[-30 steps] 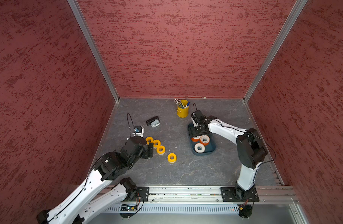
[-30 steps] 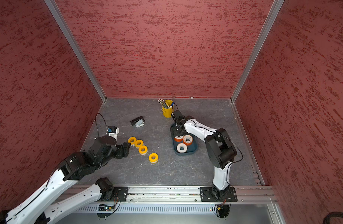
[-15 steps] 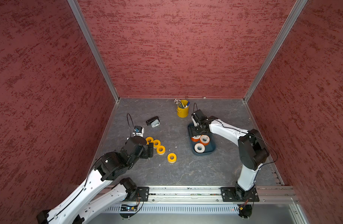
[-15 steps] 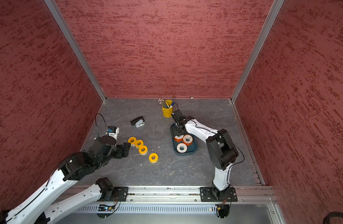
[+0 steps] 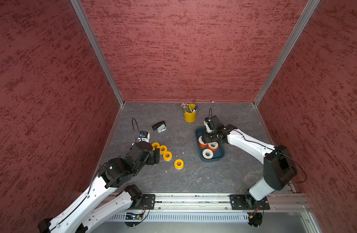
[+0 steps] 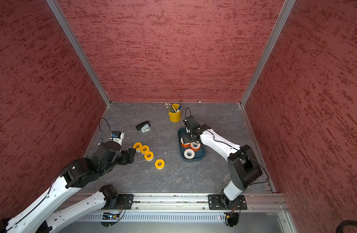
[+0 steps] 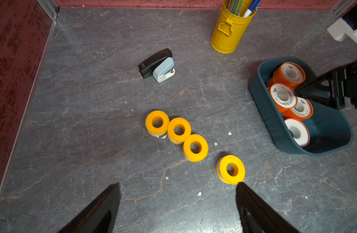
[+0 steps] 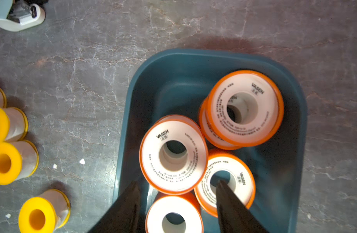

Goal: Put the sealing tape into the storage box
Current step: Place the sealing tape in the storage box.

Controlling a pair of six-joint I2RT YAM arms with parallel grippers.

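Stocking dark teal plastic tray [image 8: 193, 53]: right hand [image 8: 177, 182] stood half-spread over orange-sided tape rolls [image 8: 260, 113], grip unclear. Left hand [image 7: 178, 183] gaped empty; next needed pinching nearest yellow roll [image 7: 222, 167].

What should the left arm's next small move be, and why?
Probably ease the left gripper toward the lone yellow roll until it sits between the open jaws. Four yellow rolls lie on the table outside the blue box; this one stands apart, while the other three touch in a row.
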